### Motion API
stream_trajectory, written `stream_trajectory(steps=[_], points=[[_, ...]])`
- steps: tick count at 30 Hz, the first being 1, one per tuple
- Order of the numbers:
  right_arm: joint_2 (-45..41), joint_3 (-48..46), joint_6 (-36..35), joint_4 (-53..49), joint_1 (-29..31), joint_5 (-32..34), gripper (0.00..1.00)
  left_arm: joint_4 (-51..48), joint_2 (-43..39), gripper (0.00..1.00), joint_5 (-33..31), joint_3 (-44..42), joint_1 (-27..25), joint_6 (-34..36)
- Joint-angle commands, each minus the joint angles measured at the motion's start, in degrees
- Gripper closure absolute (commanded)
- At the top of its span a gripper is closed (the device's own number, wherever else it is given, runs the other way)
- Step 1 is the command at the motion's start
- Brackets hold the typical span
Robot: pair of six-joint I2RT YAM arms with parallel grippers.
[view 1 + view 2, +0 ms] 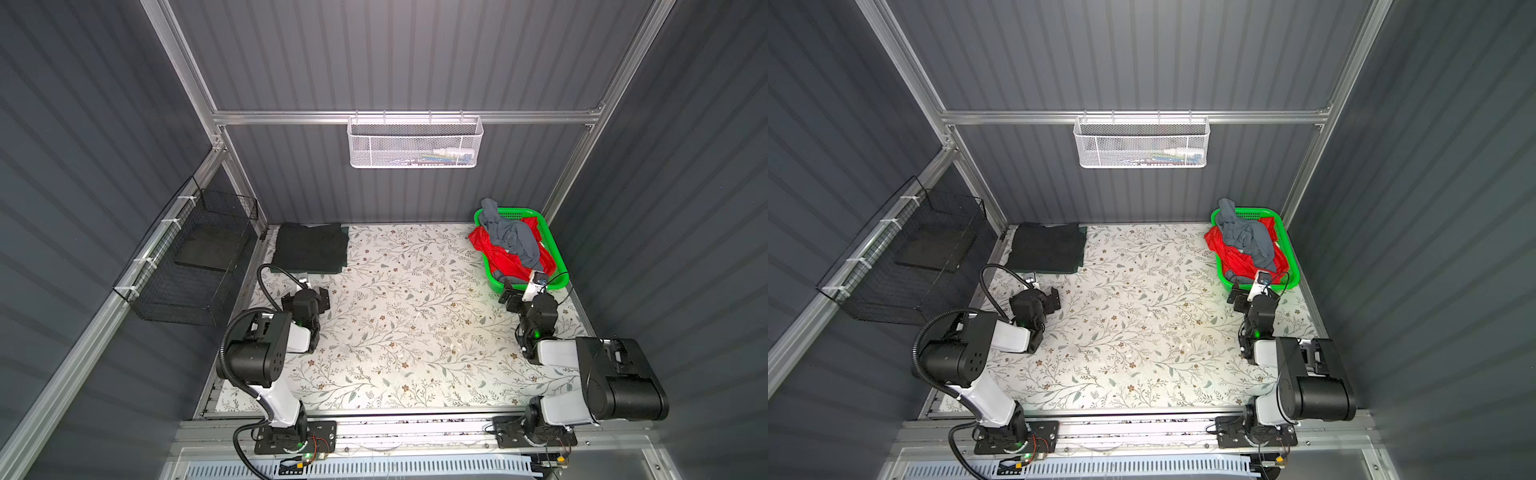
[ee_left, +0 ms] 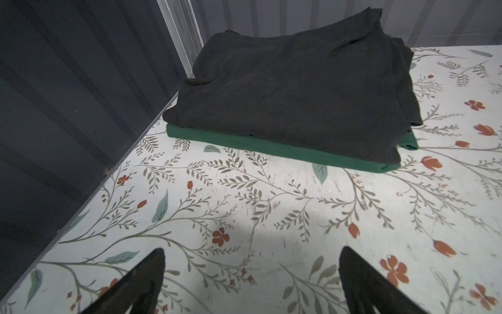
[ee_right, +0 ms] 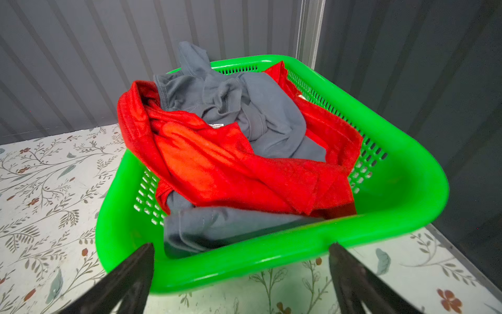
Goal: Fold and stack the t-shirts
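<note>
Two folded t-shirts lie stacked at the table's far left corner, a black one (image 1: 309, 249) (image 2: 293, 89) on top of a dark green one (image 2: 271, 149). A bright red t-shirt (image 1: 505, 261) (image 3: 231, 168) and a slate grey-blue t-shirt (image 1: 515, 239) (image 3: 244, 108) sit crumpled together in the green basket (image 1: 491, 274) (image 3: 407, 174) at the far right. My left gripper (image 1: 306, 296) (image 2: 251, 254) is open just in front of the stack, over bare table. My right gripper (image 1: 524, 291) (image 3: 240, 248) is open at the basket's near rim, holding nothing.
A white mesh basket (image 1: 415, 141) hangs on the back rail. On the left wall hangs a black wire basket (image 1: 195, 257). The floral tabletop (image 1: 415, 324) lies between the two arms. Dark corrugated walls close in the left, back and right sides.
</note>
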Motion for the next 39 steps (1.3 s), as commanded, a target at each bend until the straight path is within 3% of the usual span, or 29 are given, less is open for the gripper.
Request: stream_trajectory(steps=[1, 33, 35, 38, 39], points=[[0.41, 0.60, 0.19, 0.43, -0.09, 0.50, 0.01, 1.24, -0.09, 0.00, -0.52, -0.31, -0.02, -0.87], [0.41, 0.79, 0.14, 0.13, 0.04, 0.69, 0.01, 2.03, -0.19, 0.00, -0.79, -0.55, 0.04, -0.63], [-0.07, 0.43, -0.91, 0.96, 1.69, 3.57, 0.01, -3.28, -2.95, 0.00, -0.96, 0.77, -0.86, -0.13], [-4.91, -0.18, -3.61, -1.52, 4.49, 6.96, 0.01, -15.17, -8.60, 0.00, -6.73, 6.23, -6.66, 5.23], [-7.97, 1.58, -4.75, -7.39, 6.20, 9.43, 0.01, -17.56, -10.92, 0.00, -6.13, 7.68, -8.82, 6.67]])
